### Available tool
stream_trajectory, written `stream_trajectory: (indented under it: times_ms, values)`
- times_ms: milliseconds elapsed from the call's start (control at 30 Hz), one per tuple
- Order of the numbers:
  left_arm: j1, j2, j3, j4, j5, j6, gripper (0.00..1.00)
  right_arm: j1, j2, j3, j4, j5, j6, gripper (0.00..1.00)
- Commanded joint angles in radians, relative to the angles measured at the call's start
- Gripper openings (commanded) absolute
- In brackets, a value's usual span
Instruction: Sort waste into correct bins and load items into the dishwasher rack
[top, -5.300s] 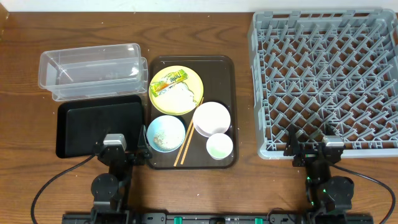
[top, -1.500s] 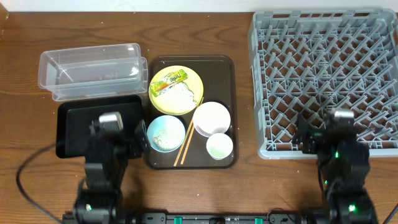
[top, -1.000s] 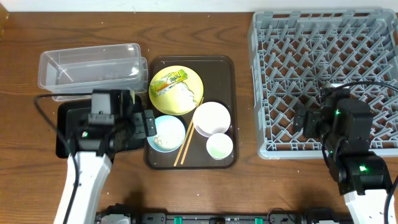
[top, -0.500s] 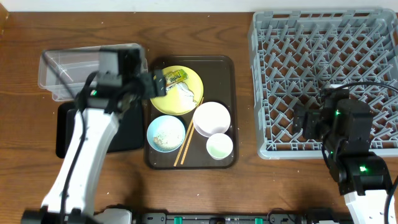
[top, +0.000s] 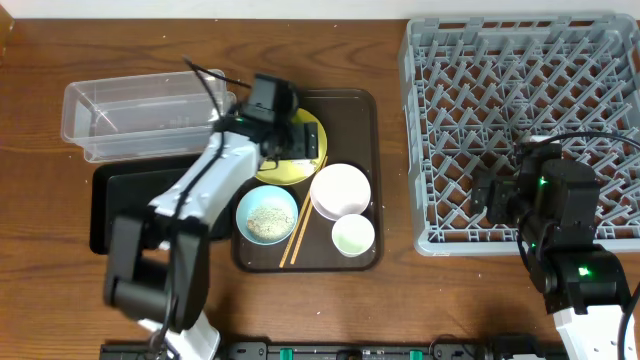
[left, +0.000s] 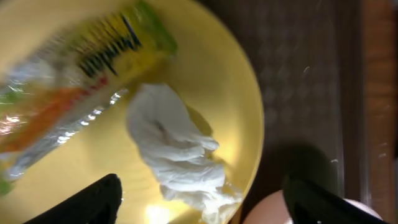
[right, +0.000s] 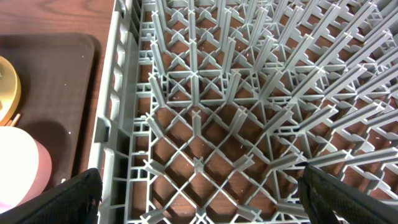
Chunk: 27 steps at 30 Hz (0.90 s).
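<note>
Waste explains the overhead view, I judge: my left tool (top: 296, 140) hangs over the yellow plate (top: 316, 150) where it lies, while the right tool (top: 497, 192) hovers above the near edge of the rack (top: 520, 90). Left wrist view shows what that arm hides from above: fingers (left: 93, 200) spread wide, gripping nothing, tissue (left: 180, 162) between them, wrapper (left: 74, 68) just beyond. Right wrist view: fingers (right: 62, 199) parted, empty, lattice beneath, pinkish bowl (right: 22, 171) off to the left.
</note>
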Motion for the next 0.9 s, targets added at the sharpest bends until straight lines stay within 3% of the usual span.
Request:
stream_trajectory:
  times_ms: [0, 200, 333, 467, 700, 867]
  values:
    - [-0.012, 0.053, 0.005, 0.001, -0.048, -0.003, 0.79, 0.003, -0.008, 0.023, -0.004, -0.005, -0.012, 0.99]
    - [-0.013, 0.079, 0.005, 0.005, -0.052, -0.002, 0.53, 0.003, -0.008, 0.023, -0.008, -0.005, -0.012, 0.99]
    - [-0.013, 0.079, 0.005, 0.003, -0.082, -0.002, 0.27, 0.003, -0.008, 0.023, -0.008, -0.005, -0.012, 0.99]
    - [-0.012, 0.071, 0.006, -0.006, -0.082, -0.002, 0.07, 0.003, -0.008, 0.023, -0.008, -0.005, -0.012, 0.99]
    - [0.026, -0.092, 0.011, -0.008, -0.149, -0.002, 0.06, 0.003, -0.008, 0.023, -0.008, -0.005, -0.012, 0.99]
    - [0.134, -0.236, 0.011, 0.000, -0.228, -0.005, 0.06, 0.003, -0.008, 0.023, -0.008, -0.004, -0.012, 0.99]
